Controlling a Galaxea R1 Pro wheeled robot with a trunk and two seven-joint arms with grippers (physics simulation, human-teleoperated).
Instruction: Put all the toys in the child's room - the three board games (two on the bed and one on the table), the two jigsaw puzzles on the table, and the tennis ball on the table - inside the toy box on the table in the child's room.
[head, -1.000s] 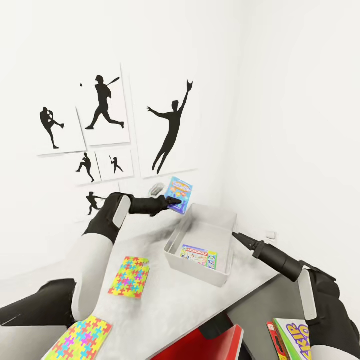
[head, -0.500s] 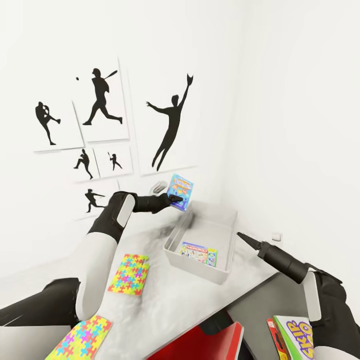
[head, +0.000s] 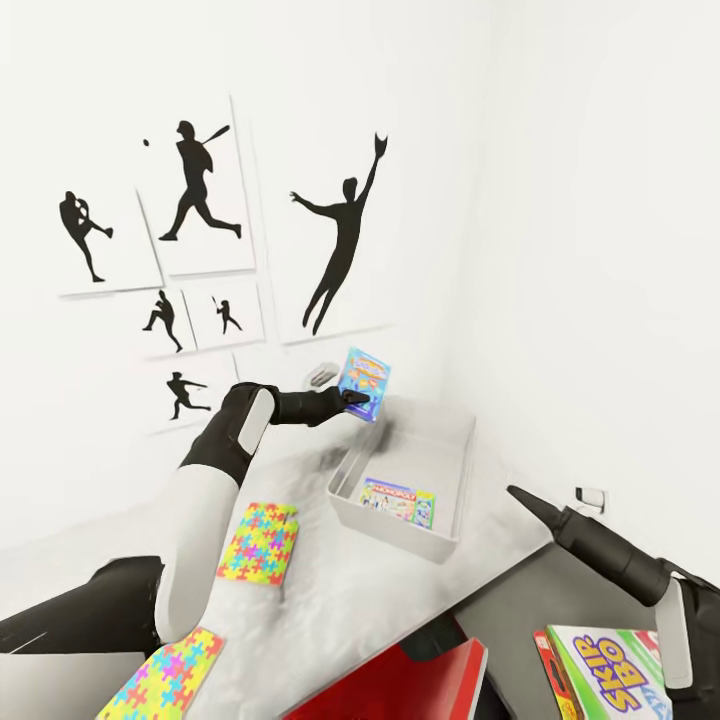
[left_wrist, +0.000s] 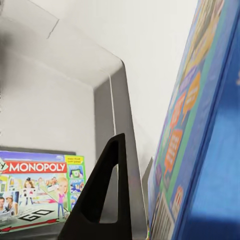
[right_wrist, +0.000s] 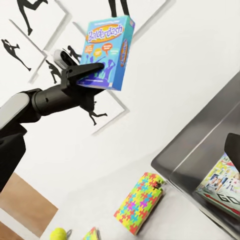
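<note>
Delivery of the blue board game (head: 364, 384) is the step in hand: the left gripper (head: 352, 400) has its fingers closed on the box's lower edge and holds it upright in the air over the far corner of the toy box (head: 452, 453). The white-green Monopoly game (head: 398, 501) already lies flat on the bin's floor. Next, by my reading, the box needs tipping flat and lowering between the walls before the fingers release; dropped upright, it could lean on the rim or fall outside.

Still to fetch are the two jigsaw puzzles, one (head: 259, 543) on the tabletop (head: 340, 590) just beside the bin and another (head: 165, 680) nearer the robot, the tennis ball (right_wrist: 59, 234) near the puzzles, and the SKIP-BO game (head: 608, 669) low at the right. The right gripper (head: 522, 497) hangs near the bin's right side holding nothing, fingers apparently together, though I cannot tell for sure. A red object (head: 400, 682) sits at the tabletop's near edge.
</note>
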